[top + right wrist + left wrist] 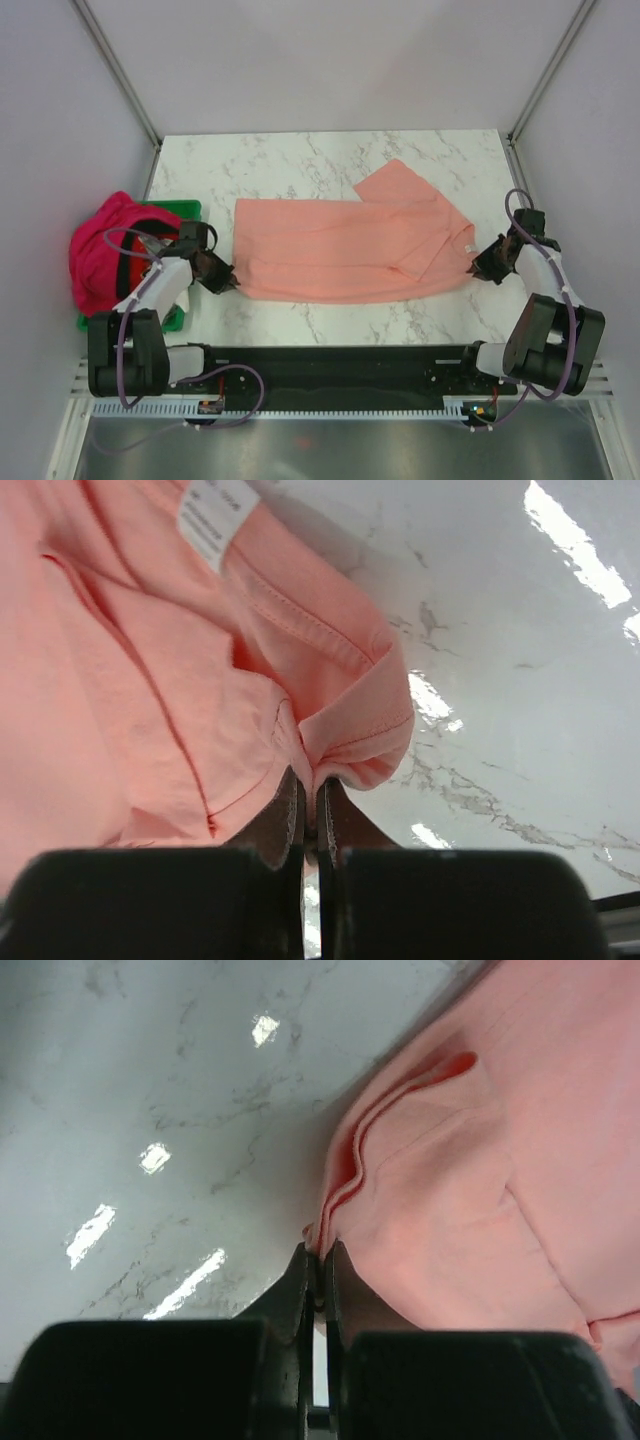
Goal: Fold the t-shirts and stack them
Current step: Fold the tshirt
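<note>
Where the salmon-pink t-shirt (340, 250) lies: spread lengthwise across the marble table (300, 160), hem toward the left arm, neck toward the right arm, one sleeve sticking out on its far side.
Left gripper (222, 277): at the shirt's hem end, by the near corner; the left wrist view shows its jaws closed tight on a bunched fold of the hem edge.
Right gripper (482, 265): at the shirt's neck end; jaws pinched shut on a curl of cloth beside the ribbed collar (320, 610), with the sewn-in label (213, 520) a little further along.
Why held so: a claw at each end of the near edge looks like the setup for lifting that edge and laying it over the cloth in a lengthwise fold. Gripping both ends should keep the edge straight.
Magenta-pink t-shirt (100, 250): heaped beyond the salmon shirt's hem end, draped over a green crate (178, 208). It is unfolded, so most of the task seems left to do.
Hard to make out: how many layers each claw holds; whether the near sleeve is tucked under; the label print, which is too blurred to read; the crate's inside, covered by magenta cloth.
</note>
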Tool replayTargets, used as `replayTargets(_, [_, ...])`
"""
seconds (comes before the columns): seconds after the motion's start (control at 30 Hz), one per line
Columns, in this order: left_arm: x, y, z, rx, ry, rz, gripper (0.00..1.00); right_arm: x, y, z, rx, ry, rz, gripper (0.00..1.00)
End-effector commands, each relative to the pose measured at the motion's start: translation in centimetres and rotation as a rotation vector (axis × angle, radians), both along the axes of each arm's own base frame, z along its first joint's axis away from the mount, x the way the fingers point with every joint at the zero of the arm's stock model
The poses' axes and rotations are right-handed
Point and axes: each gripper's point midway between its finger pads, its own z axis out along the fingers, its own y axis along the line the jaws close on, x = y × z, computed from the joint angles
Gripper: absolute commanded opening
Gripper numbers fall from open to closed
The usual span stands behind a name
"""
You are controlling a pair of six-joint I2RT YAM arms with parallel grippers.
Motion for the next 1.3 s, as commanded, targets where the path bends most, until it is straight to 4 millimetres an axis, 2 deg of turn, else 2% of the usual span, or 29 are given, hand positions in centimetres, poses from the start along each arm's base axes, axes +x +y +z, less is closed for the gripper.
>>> replayTargets(0.0, [3.7, -0.2, 4.6, -0.017, -0.109, -0.036, 0.02, 6.0, -0.5, 8.5, -0.031, -0.254, 0.058, 0.00])
replayTargets(0.1, [4.7, 2.0, 8.3, 0.095, -0.160, 0.004, 0.02, 8.0, -1.5, 14.4, -0.091, -0.384, 0.058, 0.00])
replayTargets(0.13, [4.6, 2.6, 9.9, 0.117, -0.218, 0.028, 0.02, 7.8, -1.6, 14.3, -0.094, -0.369, 0.057, 0.00])
replayTargets(0.17, [4.2, 3.8, 10.2, 0.144, -0.227, 0.072, 0.02, 6.0, -1.8, 11.9, -0.091, -0.260, 0.027, 0.00])
replayTargets(0.23, [2.5, 3.8, 8.8, 0.124, -0.210, 0.098, 0.02, 4.1, -1.2, 8.5, -0.061, -0.177, 0.021, 0.00])
replayTargets(0.27, [2.0, 3.8, 7.7, 0.122, -0.185, 0.101, 0.02, 2.3, -0.7, 5.5, -0.046, -0.122, 0.016, 0.00])
replayTargets(0.3, [0.6, 3.0, 5.4, 0.086, -0.129, 0.084, 0.02, 1.6, -0.5, 4.4, -0.044, -0.109, 0.016, 0.00])
replayTargets(0.33, [0.0, 2.6, 4.3, 0.063, -0.101, 0.075, 0.02, 1.0, -0.3, 3.4, -0.042, -0.100, 0.014, 0.00])
replayTargets(0.37, [-1.6, 2.3, 2.2, 0.051, -0.039, 0.073, 0.02, 0.0, 0.0, 2.0, -0.039, -0.080, 0.012, 0.00])
replayTargets(0.5, [-3.1, 2.1, 0.0, 0.043, -0.007, 0.088, 0.02, -1.3, 0.0, 0.6, -0.060, -0.054, 0.013, 0.00])
replayTargets(0.63, [-3.3, 2.3, -0.5, 0.044, 0.004, 0.106, 0.02, -2.7, -0.5, -0.6, -0.087, -0.001, -0.007, 0.00])
replayTargets(0.7, [-3.5, 2.3, -0.7, 0.041, 0.019, 0.114, 0.02, -2.9, -0.5, -0.3, -0.092, 0.002, -0.021, 0.00])
replayTargets(0.73, [-3.6, 2.4, -0.8, 0.041, 0.024, 0.119, 0.03, -3.1, -1.0, -0.2, -0.110, 0.015, -0.069, 0.04])
replayTargets(0.77, [-3.7, 2.4, -1.0, 0.042, 0.031, 0.126, 0.04, -3.5, -0.9, -0.1, -0.107, 0.021, -0.078, 0.09])
replayTargets(0.8, [-3.9, 2.4, -1.1, 0.039, 0.038, 0.134, 0.06, -3.7, -1.2, -0.2, -0.117, 0.027, -0.103, 0.30])
replayTargets(0.83, [-4.1, 2.2, -1.2, 0.029, 0.042, 0.139, 0.10, -3.8, -1.3, -0.1, -0.120, 0.024, -0.135, 0.45])
replayTargets(0.87, [-4.1, 2.0, -1.1, 0.017, 0.041, 0.141, 0.28, -4.3, -1.3, 0.1, -0.119, 0.031, -0.158, 0.64])
replayTargets(0.9, [-4.1, 1.7, -1.0, -0.008, 0.040, 0.149, 0.51, -4.6, -1.2, 0.1, -0.109, 0.036, -0.186, 0.95])
replayTargets(0.93, [-3.9, 0.8, -0.2, -0.066, 0.015, 0.137, 0.66, -5.0, -1.4, 0.1, -0.085, 0.034, -0.226, 0.98])
replayTargets(0.97, [-3.8, 0.5, 0.4, -0.088, 0.001, 0.137, 0.81, -4.7, -0.2, 0.8, 0.005, -0.033, -0.231, 0.98])
replayTargets(1.0, [-3.5, 0.5, 1.6, -0.093, -0.021, 0.146, 0.89, -4.2, -0.1, 1.5, 0.034, -0.087, -0.254, 0.98])
replayTargets(1.03, [-2.9, 0.8, 3.0, -0.079, -0.080, 0.148, 0.98, -3.6, -0.4, 3.2, 0.034, -0.175, -0.284, 0.98])
replayTargets(1.07, [-2.3, 1.1, 4.2, -0.064, -0.124, 0.144, 0.98, -2.1, -1.0, 5.4, 0.019, -0.262, -0.291, 0.98])
replayTargets(1.1, [-0.8, 1.7, 6.7, -0.034, -0.201, 0.118, 0.98, -1.2, -1.3, 7.1, 0.011, -0.319, -0.298, 0.98])
replayTargets(1.13, [0.0, 2.1, 8.2, -0.005, -0.245, 0.104, 0.98, -0.2, -1.6, 8.3, 0.006, -0.357, -0.292, 0.98])
replayTargets(1.17, [0.9, 2.3, 9.2, 0.010, -0.268, 0.078, 0.98, 1.9, -1.9, 11.4, -0.005, -0.453, -0.261, 0.98])
replayTargets(1.2, [2.3, 2.7, 11.5, 0.057, -0.336, 0.001, 0.98, 3.3, -1.9, 12.7, -0.011, -0.488, -0.229, 0.98])
replayTargets(1.23, [3.0, 2.6, 12.2, 0.069, -0.352, -0.058, 0.97, 5.4, -0.4, 12.1, 0.007, -0.455, -0.144, 0.98])
replayTargets(1.27, [3.6, 2.8, 12.1, 0.090, -0.341, -0.106, 0.90, 8.5, 0.4, 15.7, -0.023, -0.540, -0.062, 0.98])
